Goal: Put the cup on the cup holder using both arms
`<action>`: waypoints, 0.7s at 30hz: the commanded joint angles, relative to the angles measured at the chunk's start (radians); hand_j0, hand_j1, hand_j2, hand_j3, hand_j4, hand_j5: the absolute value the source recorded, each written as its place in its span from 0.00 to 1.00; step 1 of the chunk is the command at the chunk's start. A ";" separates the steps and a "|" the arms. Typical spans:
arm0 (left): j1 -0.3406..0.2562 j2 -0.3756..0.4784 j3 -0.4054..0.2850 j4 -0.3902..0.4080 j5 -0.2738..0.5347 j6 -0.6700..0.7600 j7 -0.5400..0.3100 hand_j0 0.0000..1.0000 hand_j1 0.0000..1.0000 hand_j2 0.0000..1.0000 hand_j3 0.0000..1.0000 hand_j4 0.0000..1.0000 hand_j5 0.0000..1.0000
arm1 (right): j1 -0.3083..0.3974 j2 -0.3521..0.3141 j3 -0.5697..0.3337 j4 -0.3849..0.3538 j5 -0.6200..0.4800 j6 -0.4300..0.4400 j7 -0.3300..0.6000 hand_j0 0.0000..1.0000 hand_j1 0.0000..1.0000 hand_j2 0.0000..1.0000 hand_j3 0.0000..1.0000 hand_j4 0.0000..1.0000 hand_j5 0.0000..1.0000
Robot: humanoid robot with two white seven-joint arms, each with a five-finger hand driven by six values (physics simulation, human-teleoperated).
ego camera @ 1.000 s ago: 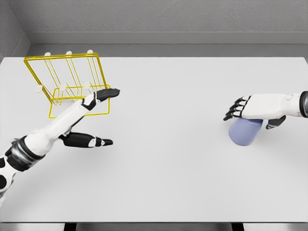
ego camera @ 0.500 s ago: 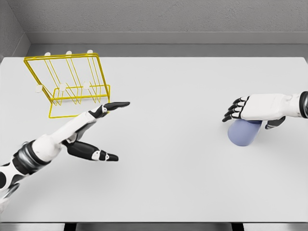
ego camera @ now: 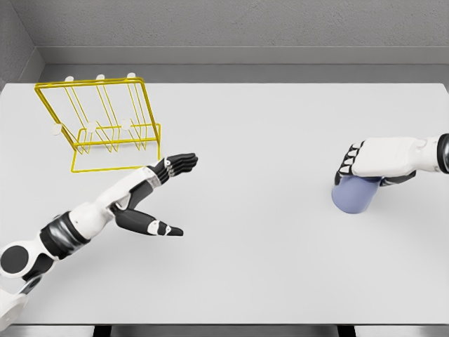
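Note:
A pale blue cup (ego camera: 353, 199) stands on the white table (ego camera: 252, 126) at the right. My right hand (ego camera: 365, 175) sits on top of it, with fingers (ego camera: 346, 167) curled down over its far-left side and the thumb on the right, shut on the cup. A yellow wire cup holder (ego camera: 105, 125) with white-tipped pegs stands at the back left. My left hand (ego camera: 179, 195) hovers just right of and nearer than the holder's base, open, fingers (ego camera: 184, 161) stretched toward the right and thumb spread low, holding nothing.
Grey walls close off the table's far edge and left side. A wide stretch of bare tabletop lies between the two hands.
The left hand has drawn away from the holder, moving right and nearer. The right hand's fingers, earlier spread, have curled down over the cup.

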 commanded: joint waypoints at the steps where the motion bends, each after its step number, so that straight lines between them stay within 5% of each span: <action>1: 0.002 -0.001 0.001 0.005 0.015 0.065 0.000 1.00 1.00 1.00 1.00 1.00 1.00 | -0.002 0.001 0.002 -0.002 -0.020 0.004 -0.001 0.64 0.64 0.64 0.64 0.64 0.64; 10: 0.009 -0.040 0.001 0.087 0.014 0.065 0.000 1.00 1.00 1.00 1.00 1.00 1.00 | -0.005 -0.010 -0.020 -0.011 -0.030 0.004 -0.001 0.58 0.58 0.58 0.58 0.58 0.58; 12: 0.009 -0.059 0.001 0.106 0.011 0.065 0.000 1.00 1.00 1.00 1.00 1.00 1.00 | -0.005 -0.039 -0.041 -0.088 -0.030 0.004 -0.001 0.58 0.58 0.58 0.58 0.58 0.58; 21: 0.009 -0.112 -0.001 0.163 0.004 0.065 0.000 1.00 1.00 1.00 1.00 1.00 1.00 | -0.035 0.020 -0.040 -0.169 -0.030 0.004 -0.001 0.58 0.58 0.58 0.58 0.58 0.58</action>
